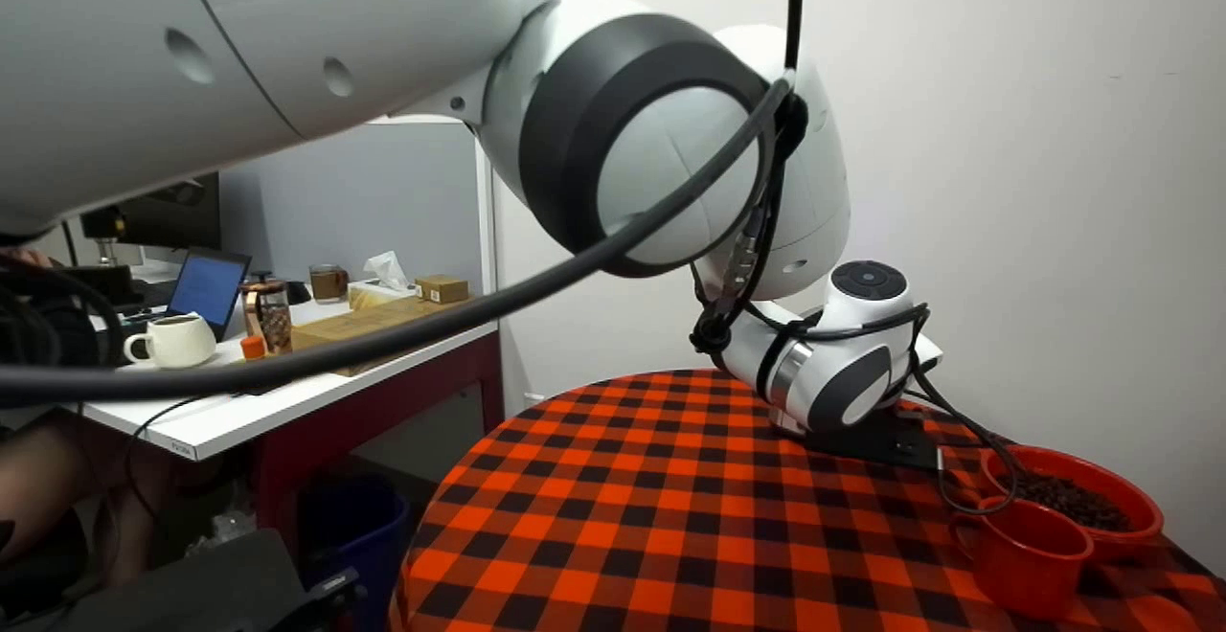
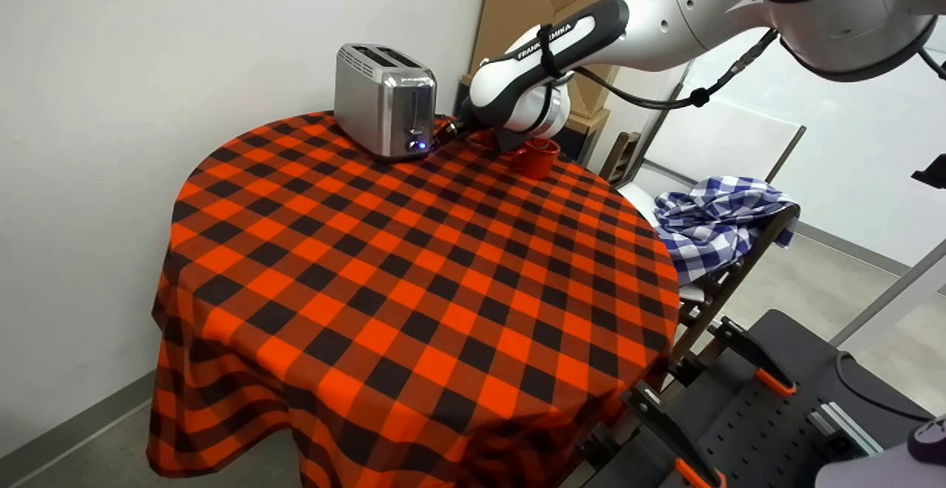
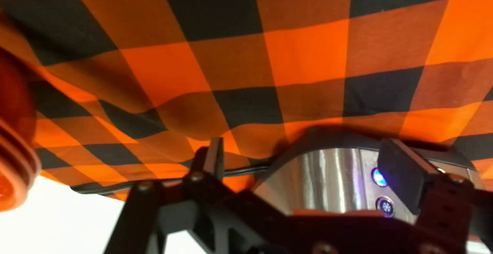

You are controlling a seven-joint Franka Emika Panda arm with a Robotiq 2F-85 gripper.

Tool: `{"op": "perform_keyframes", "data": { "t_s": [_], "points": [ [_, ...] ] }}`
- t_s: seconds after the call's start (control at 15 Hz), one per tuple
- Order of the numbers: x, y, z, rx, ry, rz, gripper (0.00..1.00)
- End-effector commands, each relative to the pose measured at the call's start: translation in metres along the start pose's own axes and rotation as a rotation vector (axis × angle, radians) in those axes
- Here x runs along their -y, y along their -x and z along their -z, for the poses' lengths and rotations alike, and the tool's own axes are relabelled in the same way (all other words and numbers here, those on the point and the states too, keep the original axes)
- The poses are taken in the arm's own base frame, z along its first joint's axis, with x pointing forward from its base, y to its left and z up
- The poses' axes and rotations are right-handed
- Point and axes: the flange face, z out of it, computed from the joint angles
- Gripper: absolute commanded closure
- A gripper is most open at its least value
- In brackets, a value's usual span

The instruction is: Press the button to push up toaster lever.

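in an exterior view, the shiny toaster (image 2: 380, 107) is stood upright on the checked tablecloth (image 2: 414, 266), near the wall (image 2: 185, 52); just beside its front, low down, the gripper (image 2: 445, 135) is seen; farther right, a red mug (image 2: 535, 161) is followed by a heaped blue-and-white cloth (image 2: 709, 214); in the wrist view, a red vessel (image 3: 15, 146) is cut off by the left edge; a black cord (image 3: 244, 171) is led to the toaster; the fingers (image 3: 402, 173) are set well apart, with the toaster's rounded corner seen between them; next to the finger at right, a blue-lit button (image 3: 379, 177) and a snowflake-marked button (image 3: 385, 207) are shown; whether either is touched cannot be told.
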Motion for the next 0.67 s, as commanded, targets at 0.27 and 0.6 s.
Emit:
{"op": "perform_keyframes", "data": {
  "t_s": [0.27,0.6],
  "points": [
    [0.002,-0.013,-0.015,-0.045,0.018,-0.004,0.0],
    [0.001,-0.01,-0.022,-0.059,0.024,-0.004,0.0]
  ]
}}
